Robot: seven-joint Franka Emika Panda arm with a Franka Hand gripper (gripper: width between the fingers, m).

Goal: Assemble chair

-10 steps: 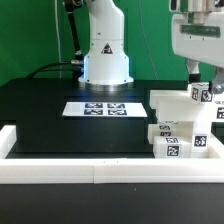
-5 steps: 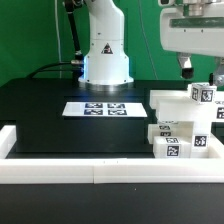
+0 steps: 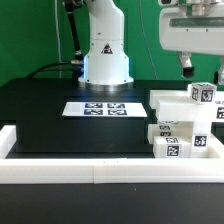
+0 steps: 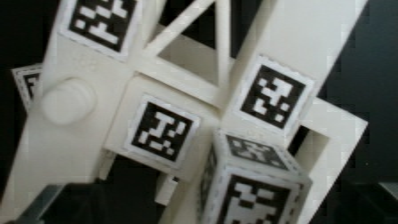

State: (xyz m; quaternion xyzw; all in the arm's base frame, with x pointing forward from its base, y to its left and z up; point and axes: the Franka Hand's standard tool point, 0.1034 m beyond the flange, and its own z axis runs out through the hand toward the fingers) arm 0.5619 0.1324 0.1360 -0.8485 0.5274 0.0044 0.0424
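The white chair pieces (image 3: 185,128) lie clustered at the exterior view's right, against the border rail. A small cube (image 3: 203,94) with a tag sits on top of a flat slab (image 3: 168,101). Blocks with tags lie in front of it. My gripper (image 3: 204,70) hangs above the cube, apart from it, with one dark finger (image 3: 187,66) showing and the other at the frame's edge. It looks open and empty. The wrist view is filled by tagged white pieces (image 4: 169,125) seen from close above. My fingers do not show clearly there.
The marker board (image 3: 103,108) lies flat in the middle of the black table. A long white border rail (image 3: 90,170) runs along the front and up both sides. The arm's base (image 3: 105,55) stands at the back.
The gripper rose a little off the cube and shifted slightly to the exterior view's left one second ago. It is still moving. The pieces have not moved.
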